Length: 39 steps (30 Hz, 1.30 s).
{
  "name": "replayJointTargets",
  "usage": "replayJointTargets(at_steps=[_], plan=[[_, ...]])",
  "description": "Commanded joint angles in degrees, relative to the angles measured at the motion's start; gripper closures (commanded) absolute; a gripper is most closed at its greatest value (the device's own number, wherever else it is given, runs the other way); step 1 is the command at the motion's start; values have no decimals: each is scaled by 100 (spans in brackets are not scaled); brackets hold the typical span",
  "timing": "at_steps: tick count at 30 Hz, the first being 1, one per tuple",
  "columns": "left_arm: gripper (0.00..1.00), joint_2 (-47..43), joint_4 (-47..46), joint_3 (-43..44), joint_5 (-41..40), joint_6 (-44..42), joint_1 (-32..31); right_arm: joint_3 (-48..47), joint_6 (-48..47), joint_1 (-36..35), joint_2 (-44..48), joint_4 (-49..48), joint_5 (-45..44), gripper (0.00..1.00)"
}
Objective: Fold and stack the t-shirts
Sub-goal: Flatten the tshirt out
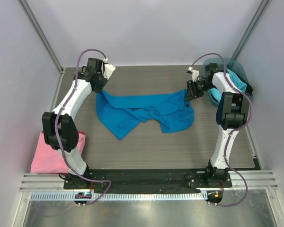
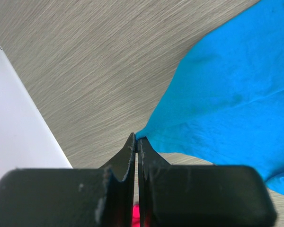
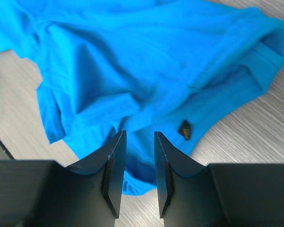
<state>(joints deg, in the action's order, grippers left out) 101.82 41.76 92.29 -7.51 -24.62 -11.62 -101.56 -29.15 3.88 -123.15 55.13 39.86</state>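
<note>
**Half-seen things**

The left arm (image 1: 68, 137) covers part of the pink t-shirt (image 1: 42, 158) at the counter's (image 1: 146, 142) near-left corner; the right arm (image 1: 232, 111) hides much of the far-right tub (image 1: 239, 71). The right tool (image 3: 138, 134) is not pinching the blue t-shirt (image 3: 132, 61).

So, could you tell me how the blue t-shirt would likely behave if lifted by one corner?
Probably floppy: the blue t-shirt lies in rumpled folds, so it should drape and bunch. Likely light: the corner pinched in the left gripper looks thin. Its far end may drag across the table.
</note>
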Motion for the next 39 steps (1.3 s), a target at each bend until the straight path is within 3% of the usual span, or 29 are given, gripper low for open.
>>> replayJointTargets(at_steps=[1,14,39], plan=[[100,-40,17,8,-93,-148,-16,-172,-267,-1,221,313,487,64],[100,198,17,8,-172,-245,-16,-1084,-680,-1,-798,1175,849,52],[100,461,-27,79,-251,-245,-25,-1586,-997,-106,-1553,1869,1340,51]])
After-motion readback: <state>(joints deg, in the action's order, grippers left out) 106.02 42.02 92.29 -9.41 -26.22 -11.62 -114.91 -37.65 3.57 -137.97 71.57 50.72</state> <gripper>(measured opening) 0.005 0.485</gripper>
